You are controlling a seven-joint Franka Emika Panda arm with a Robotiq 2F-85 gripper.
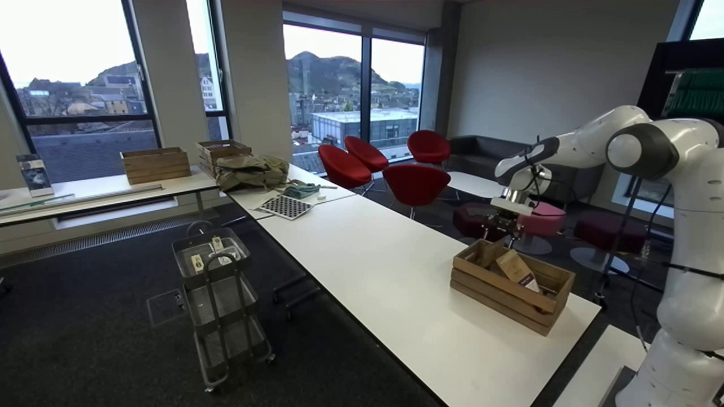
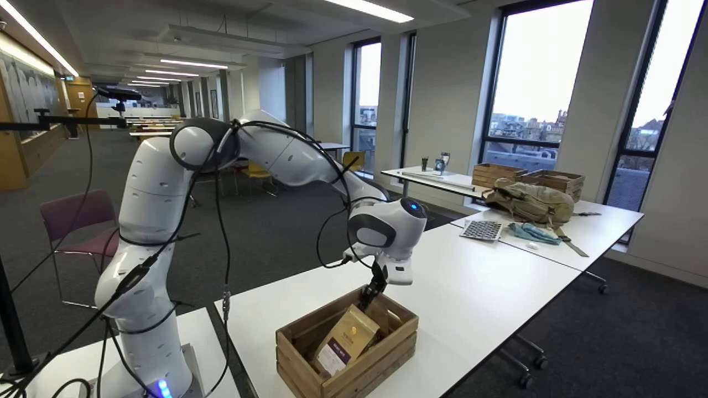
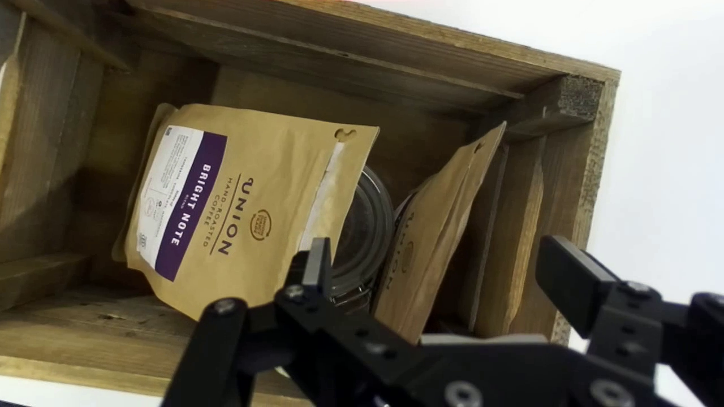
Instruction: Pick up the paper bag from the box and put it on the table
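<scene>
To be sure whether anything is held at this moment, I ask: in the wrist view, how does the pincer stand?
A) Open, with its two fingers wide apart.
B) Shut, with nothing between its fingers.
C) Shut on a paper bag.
A: in the wrist view the pincer has a wide gap between its fingers, and a paper bag and the wooden box show through that gap.

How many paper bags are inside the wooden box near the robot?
2: in the wrist view, one bag left of the glass jar, partly covering it; another bag on its right. The end effector may hide more.
</scene>
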